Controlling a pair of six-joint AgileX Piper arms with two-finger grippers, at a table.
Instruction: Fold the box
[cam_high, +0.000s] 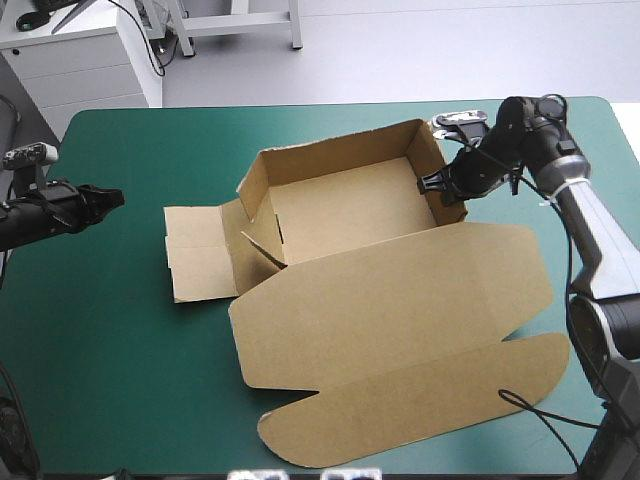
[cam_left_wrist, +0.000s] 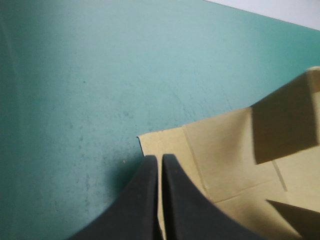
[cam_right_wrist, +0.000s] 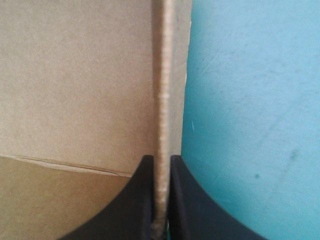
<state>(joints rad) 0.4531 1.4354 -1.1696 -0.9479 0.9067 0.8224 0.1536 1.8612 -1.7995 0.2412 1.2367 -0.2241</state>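
Note:
The brown box (cam_high: 350, 205) stands mid-table as an open tray, its back and right walls raised. Its lid (cam_high: 400, 300) lies flat toward the table's front edge. A side flap (cam_high: 200, 250) lies flat on the cover to the left. My right gripper (cam_high: 447, 188) is shut on the box's right wall, and the wall's edge (cam_right_wrist: 162, 100) runs between the fingers of that gripper (cam_right_wrist: 161, 160). My left gripper (cam_high: 112, 197) hovers left of the flap, apart from it and shut. The flap's corner (cam_left_wrist: 220, 155) shows just ahead of this gripper (cam_left_wrist: 160, 159).
The teal-green cover (cam_high: 110, 300) stretches between my left gripper and the box's flap. The lid's rounded tongue (cam_high: 420, 410) reaches close to the table's front edge. Outside the right wall there is teal-green cover (cam_right_wrist: 250, 125).

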